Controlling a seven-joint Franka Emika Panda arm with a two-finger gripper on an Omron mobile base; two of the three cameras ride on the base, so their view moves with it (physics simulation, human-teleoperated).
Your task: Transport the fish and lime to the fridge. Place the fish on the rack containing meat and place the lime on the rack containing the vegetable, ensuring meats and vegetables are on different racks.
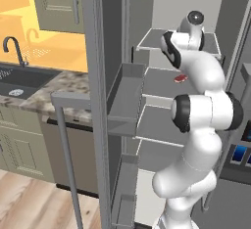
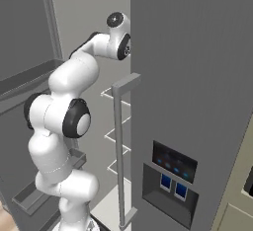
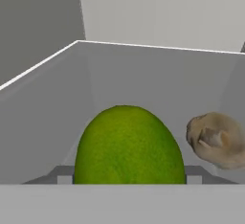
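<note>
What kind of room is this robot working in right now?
Most likely a home kitchen. An open grey fridge with flat shelves stands in front of the arm, a sink with a dark faucet is set in a speckled counter, and pale cabinets sit below.

Lime (image 3: 129,144) beside vegetable (image 3: 217,139), same rack (image 3: 43,117)

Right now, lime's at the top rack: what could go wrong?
1. The lime is round and the rack is flat; once let go, it may roll toward the front edge.
2. The vegetable lies close beside the lime; a sideways move of the gripper could knock it.
3. Whether the lime rests on the rack can't be told; a release from above could bounce it.
</note>
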